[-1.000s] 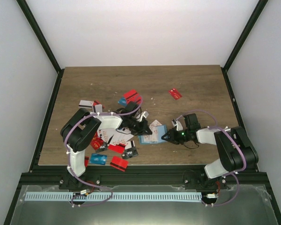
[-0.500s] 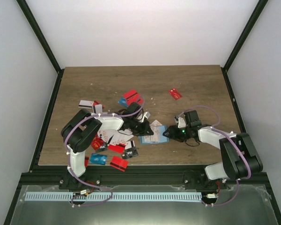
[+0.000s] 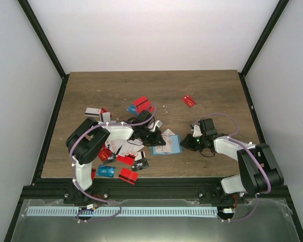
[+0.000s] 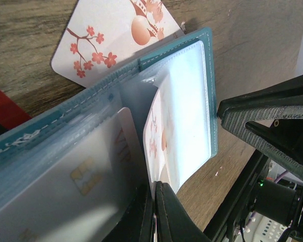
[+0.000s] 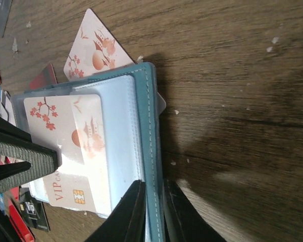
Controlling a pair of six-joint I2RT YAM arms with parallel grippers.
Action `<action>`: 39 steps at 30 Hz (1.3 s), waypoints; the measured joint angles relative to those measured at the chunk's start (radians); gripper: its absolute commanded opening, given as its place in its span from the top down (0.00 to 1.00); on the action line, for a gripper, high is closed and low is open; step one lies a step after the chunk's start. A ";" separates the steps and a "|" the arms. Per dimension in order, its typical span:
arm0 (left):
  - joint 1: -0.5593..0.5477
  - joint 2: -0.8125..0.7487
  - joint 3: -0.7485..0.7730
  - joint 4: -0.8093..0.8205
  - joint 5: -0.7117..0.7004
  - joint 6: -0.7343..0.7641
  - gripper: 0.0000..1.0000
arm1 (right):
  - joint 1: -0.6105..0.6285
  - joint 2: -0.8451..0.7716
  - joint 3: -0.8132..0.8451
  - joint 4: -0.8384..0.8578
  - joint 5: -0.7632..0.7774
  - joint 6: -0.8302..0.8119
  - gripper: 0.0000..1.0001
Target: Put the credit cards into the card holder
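Observation:
The teal card holder (image 3: 166,145) lies open on the wood table at centre front. My left gripper (image 4: 154,184) is shut on a white credit card with red blossoms (image 4: 164,136), whose far end is inside a clear pocket of the card holder (image 4: 211,96). A white VIP card with a chip (image 4: 86,174) sits in the neighbouring pocket. My right gripper (image 5: 152,185) is closing on the card holder's teal edge (image 5: 151,131). In the top view, the left gripper (image 3: 158,139) and right gripper (image 3: 186,144) flank the holder. Another white blossom card (image 5: 93,55) lies partly under it.
Several loose cards lie left of the holder: red ones (image 3: 141,104), a white and red one (image 3: 93,112), a blue one (image 3: 106,171), a red and black one (image 3: 128,175). A single red card (image 3: 189,101) lies at the back right. Black frame rails border the table.
The right gripper has shifted slightly, staying at the holder's right edge. The left gripper has barely moved, staying at the holder.

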 measured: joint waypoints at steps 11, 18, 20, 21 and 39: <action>-0.005 0.000 0.000 0.003 -0.003 0.000 0.96 | -0.002 0.048 -0.024 0.073 -0.025 0.005 0.99; -0.016 0.000 0.000 0.016 -0.009 -0.006 0.96 | -0.003 0.046 -0.052 0.121 -0.053 0.023 0.99; -0.021 0.000 0.000 0.020 -0.012 -0.010 0.96 | -0.001 0.046 -0.059 0.134 -0.060 0.028 0.99; -0.023 0.000 0.000 0.023 -0.013 -0.012 0.96 | 0.000 0.046 -0.062 0.139 -0.063 0.030 0.99; -0.061 0.000 -0.010 0.047 -0.079 -0.085 0.78 | 0.031 0.030 -0.083 0.161 -0.062 0.074 0.99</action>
